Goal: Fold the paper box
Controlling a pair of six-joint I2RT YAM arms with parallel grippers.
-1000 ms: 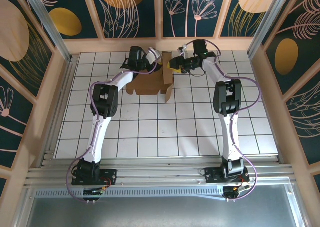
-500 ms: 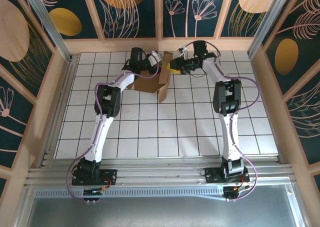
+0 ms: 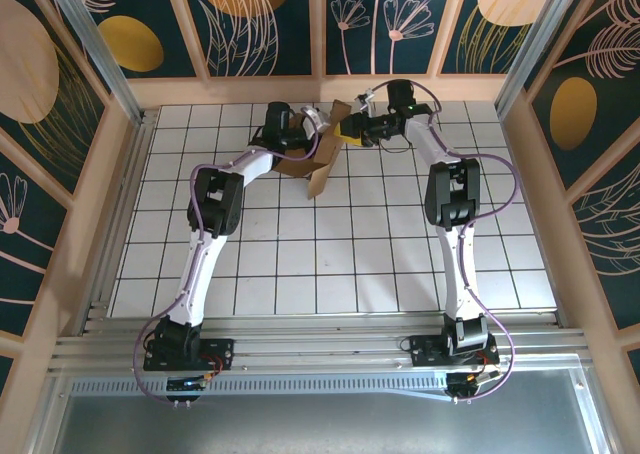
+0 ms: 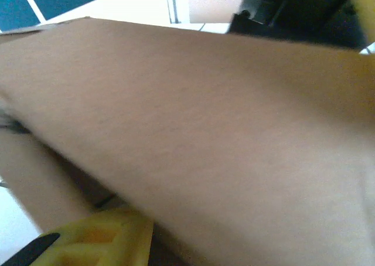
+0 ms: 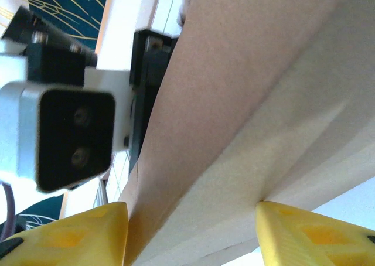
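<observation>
Plain brown die-cut cardboard paper box (image 3: 318,179) — partly raised and tilted, at the far middle of the white tiled tabletop (image 3: 300,264), between the ends of the two arms. Judged light and thin: stiff across a panel, weak at the scored creases. It would likely buckle under a hard pinch and skate on the tiles if shoved. Best taken on a panel edge close to a fold line, not on a loose tab. Right jaws: yellow fingertips (image 5: 64,236) on either side of a cardboard wall, part open — not holding it. Left jaws: one yellow fingertip (image 4: 88,245) shows below a panel; wide or closed, cannot tell.
</observation>
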